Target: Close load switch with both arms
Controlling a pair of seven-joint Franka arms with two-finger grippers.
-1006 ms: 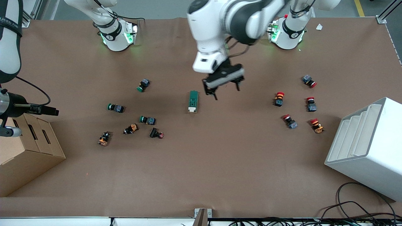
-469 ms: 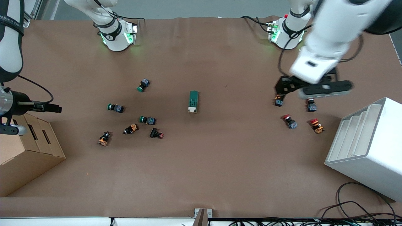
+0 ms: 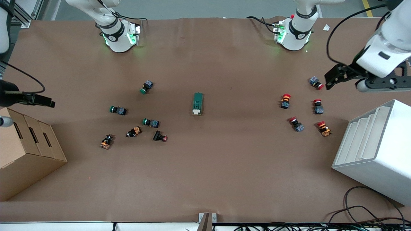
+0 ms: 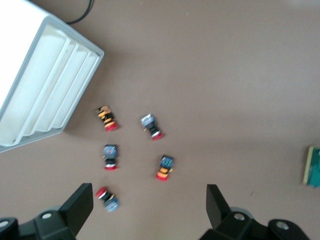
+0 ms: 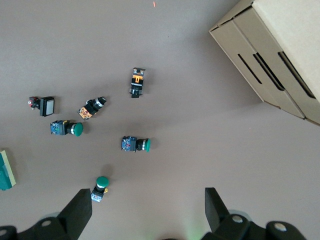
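Load switch (image 3: 197, 103) mid-table, untouched, well apart from both grippers.
L gripper (image 4: 150, 210) up over red buttons (image 3: 285, 100), fingers apart; R gripper (image 5: 148, 212) up near box (image 3: 25, 150), fingers apart.

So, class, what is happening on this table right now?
Nothing is being handled. The load switch lies alone mid-table. The left gripper hangs open over the table's left-arm end, near the red-capped push buttons and white rack. The right gripper is up at the right-arm end, above the cardboard box, open in its wrist view.
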